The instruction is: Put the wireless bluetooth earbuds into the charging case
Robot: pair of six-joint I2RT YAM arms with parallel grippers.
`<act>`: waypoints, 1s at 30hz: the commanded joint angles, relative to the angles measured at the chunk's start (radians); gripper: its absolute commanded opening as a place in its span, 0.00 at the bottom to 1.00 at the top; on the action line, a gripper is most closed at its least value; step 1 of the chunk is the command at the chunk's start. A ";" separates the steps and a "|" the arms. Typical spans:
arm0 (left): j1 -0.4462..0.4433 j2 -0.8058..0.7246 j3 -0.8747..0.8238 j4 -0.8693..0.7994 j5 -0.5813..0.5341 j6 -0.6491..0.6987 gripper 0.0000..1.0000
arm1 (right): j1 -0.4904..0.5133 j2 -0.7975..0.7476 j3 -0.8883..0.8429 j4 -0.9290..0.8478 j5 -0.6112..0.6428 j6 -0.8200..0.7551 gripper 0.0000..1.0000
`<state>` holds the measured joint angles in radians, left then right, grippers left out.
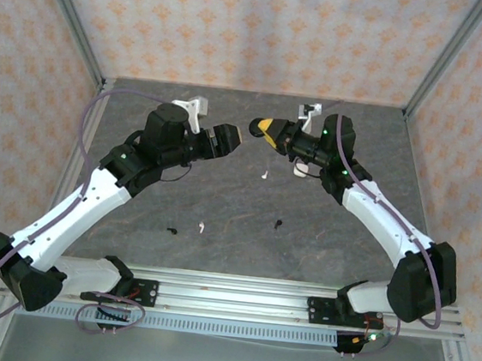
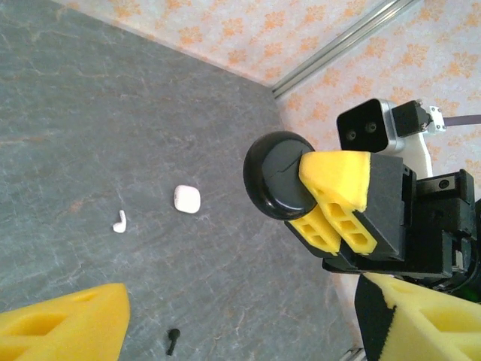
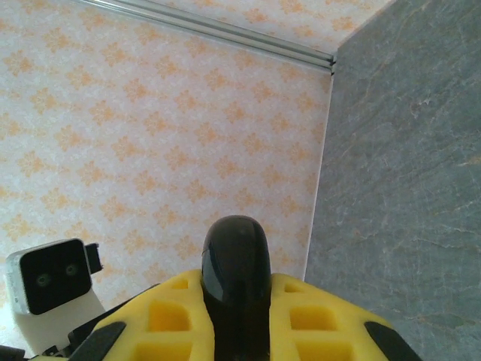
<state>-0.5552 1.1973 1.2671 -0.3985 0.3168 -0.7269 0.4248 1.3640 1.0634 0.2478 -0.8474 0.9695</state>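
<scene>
The right fingers [image 2: 337, 174] are clamping a black charging case [image 2: 276, 174] in the air, its lid looking closed. The left fingers [image 2: 64, 327] are standing apart just before it. On the surface [image 1: 222, 196] below, a white earbud [image 2: 119, 221] and a black earbud [image 2: 173, 341] are lying near a small white case [image 2: 186, 198]. An off-centre push is likely to twist the round shell out of the grip. The back wall [image 3: 150, 113] is crowding both arms, while the near side is offering open room.
</scene>
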 commanded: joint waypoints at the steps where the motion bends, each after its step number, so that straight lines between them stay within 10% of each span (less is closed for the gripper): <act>1: 0.008 0.023 0.029 0.019 0.031 -0.043 0.74 | 0.005 -0.029 0.014 0.068 -0.021 0.008 0.00; 13: 0.014 0.030 -0.289 0.737 0.071 -0.420 0.64 | 0.007 -0.100 -0.079 0.127 0.011 0.082 0.00; 30: -0.008 0.160 -0.234 0.895 0.183 -0.476 0.45 | 0.007 -0.107 -0.080 0.195 0.012 0.141 0.00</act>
<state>-0.5522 1.3453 0.9859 0.4210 0.4519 -1.1858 0.4248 1.2808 0.9703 0.3832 -0.8322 1.1038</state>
